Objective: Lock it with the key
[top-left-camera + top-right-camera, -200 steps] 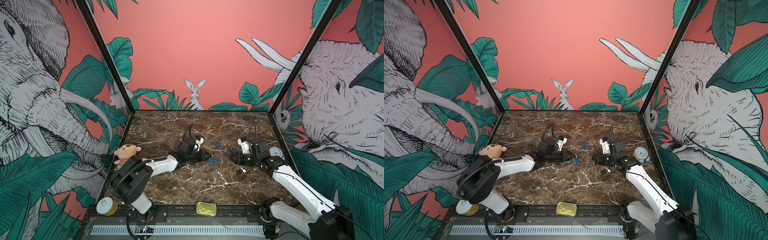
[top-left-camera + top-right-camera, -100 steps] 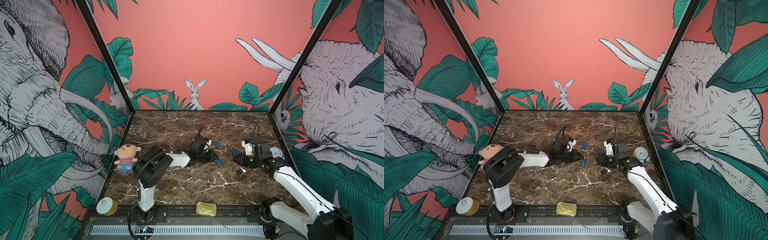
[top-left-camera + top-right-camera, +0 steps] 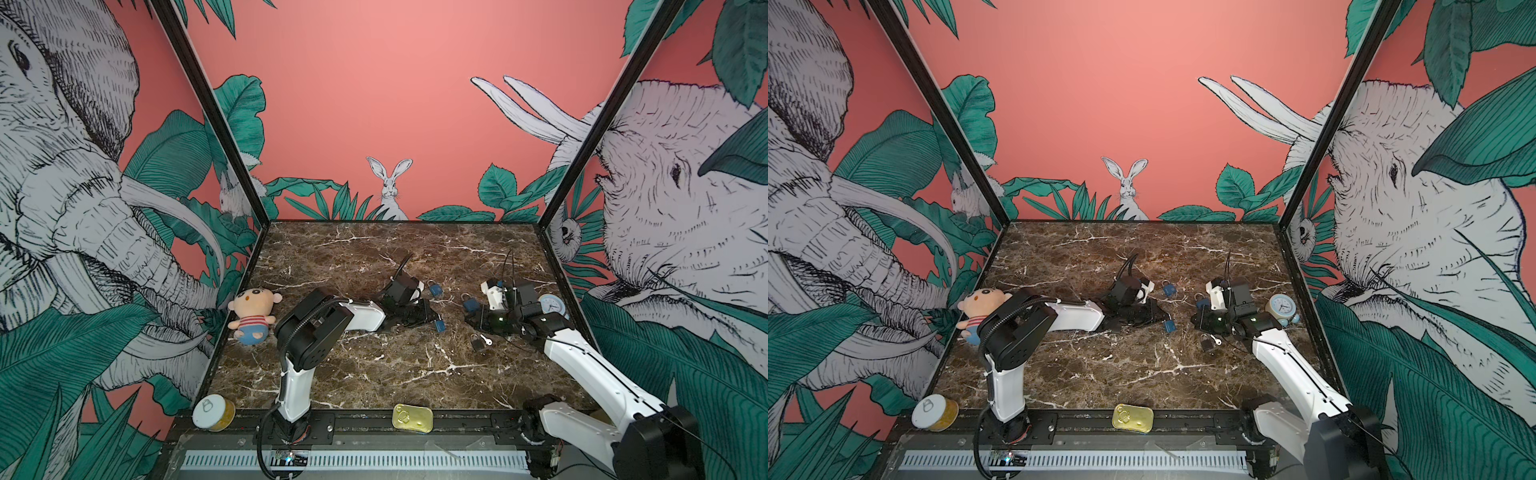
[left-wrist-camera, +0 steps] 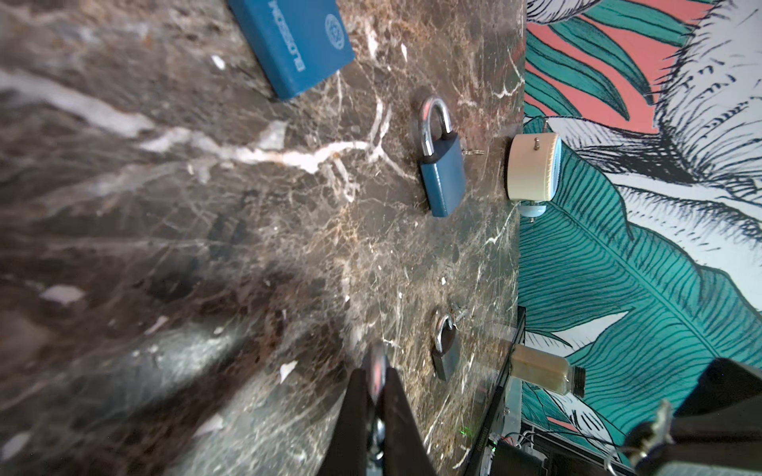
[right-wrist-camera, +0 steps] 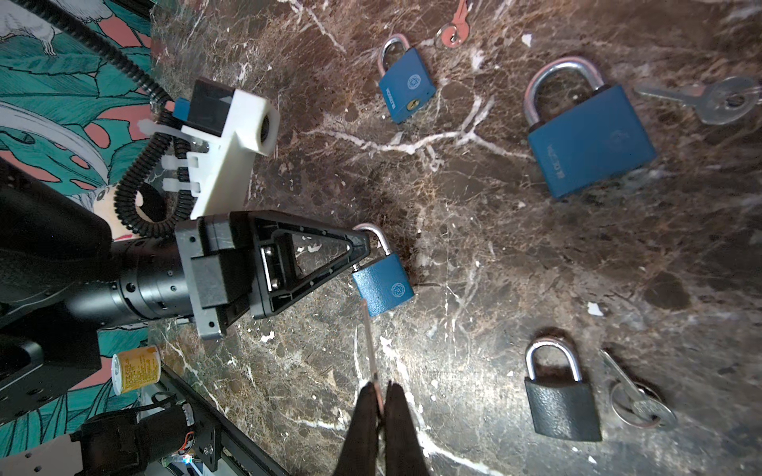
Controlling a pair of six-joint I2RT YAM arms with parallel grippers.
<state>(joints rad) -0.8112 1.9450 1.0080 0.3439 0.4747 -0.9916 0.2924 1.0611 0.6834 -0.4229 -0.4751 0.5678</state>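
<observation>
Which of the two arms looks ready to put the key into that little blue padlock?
The right arm. The right claw is shut on the key, whose tip nearly reaches the small blue padlock. The left claw is occupied, pinching that padlock's shackle to steady it.

Top views: high above the tabletop's [image 3: 374, 257] front edge, facing the back wall [image 3: 374, 104], distant, same coverage.
Left wrist: low, close, facing right edge.
Right wrist: close, steeply downward, leftward.
</observation>
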